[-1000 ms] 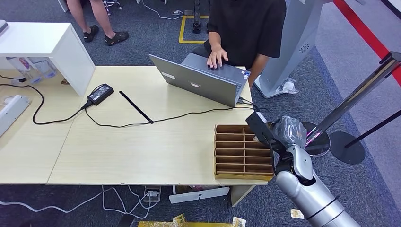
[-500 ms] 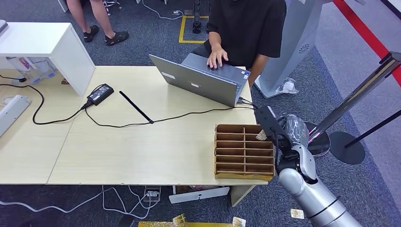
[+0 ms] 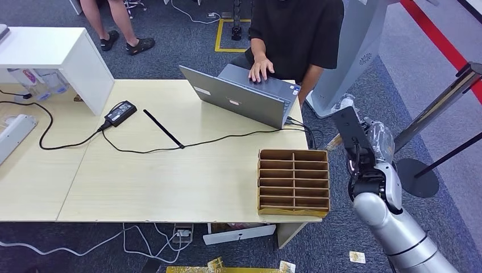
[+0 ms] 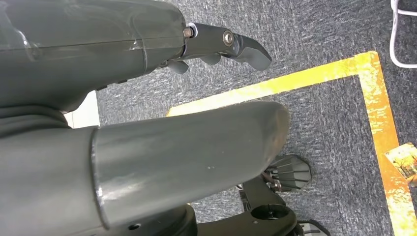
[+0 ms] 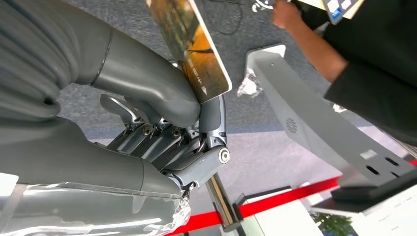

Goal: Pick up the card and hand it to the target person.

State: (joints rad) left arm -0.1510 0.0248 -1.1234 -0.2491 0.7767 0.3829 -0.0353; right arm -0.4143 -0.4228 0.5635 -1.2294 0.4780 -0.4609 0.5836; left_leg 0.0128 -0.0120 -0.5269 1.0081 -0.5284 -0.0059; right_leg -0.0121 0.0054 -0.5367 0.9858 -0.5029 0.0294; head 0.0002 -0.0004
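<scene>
A: Looking at the right hand (image 3: pixel 369 162) first. Pinching the card (image 3: pixel 351 132) between thick grey thumb and darker fingers (image 5: pixel 209 115), off the desk (image 3: pixel 170 170) edge, out over the carpet.

B: Showing only a small edge of the card from the head view. Hiding most of the print there.

A: Revealing more from the wrist: card (image 5: pixel 189 46) glossy, thin, rectangular with rounded corner, orange and dark picture, one end running out of frame. Covering the lower edge with the thumb.

B: Wrapping the wrist in crinkled clear plastic, blurring the shape of the hand behind the fingers.

A: Sitting beside the fingers, toward the desk: wooden organizer (image 3: pixel 294 181), brown, split into shallow slots. Empty inside.

B: Beyond the fingers, a person (image 3: pixel 295 34) in black, head cut off by the frame, one hand resting on the grey laptop (image 3: pixel 241 94).

A: Left hand (image 4: pixel 216 44) hanging over speckled grey carpet and yellow floor tape (image 4: pixel 373 98). Smooth grey thumb blocking most of the view; dark fingers curving outward, holding nothing seen, though partly hidden.
</scene>
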